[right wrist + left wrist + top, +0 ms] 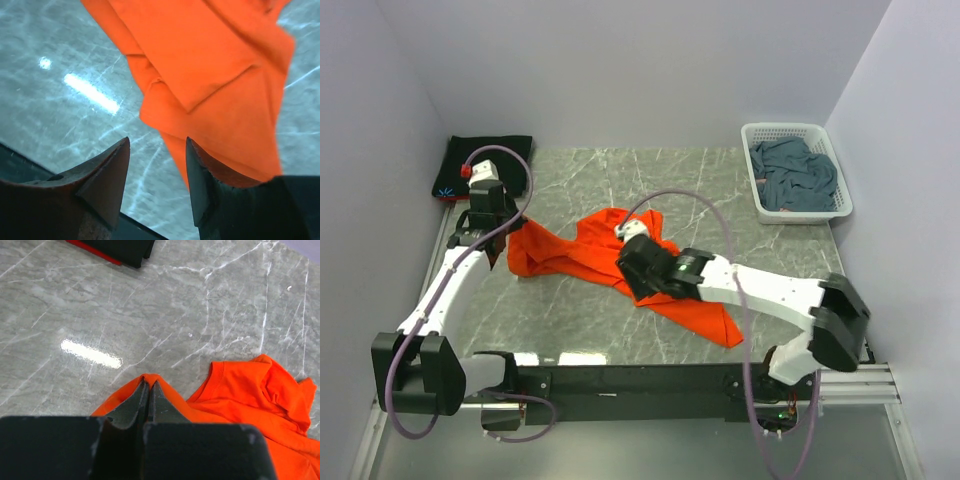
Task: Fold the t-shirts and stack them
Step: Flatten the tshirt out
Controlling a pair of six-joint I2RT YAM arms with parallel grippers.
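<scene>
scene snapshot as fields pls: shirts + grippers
orange shirt: crumpled, mid-table
black shirt: folded flat, far-left corner
blue-grey shirt: bunched in basket, far right
left gripper: shut on orange shirt's edge
right gripper: open over orange shirt, holding nothing

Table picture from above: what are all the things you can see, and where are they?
table: one, grey marble, under everything.
orange t-shirt: one, bright orange, crumpled mid-table.
black t-shirt: one, black with a small light-blue mark, folded, far left corner.
blue-grey t-shirt: one, slate blue, bunched inside the basket.
basket: one, white plastic, far right corner.
left gripper: one, black, shut on an edge of the orange t-shirt.
right gripper: one, dark, open above the orange t-shirt, holding nothing.
</scene>
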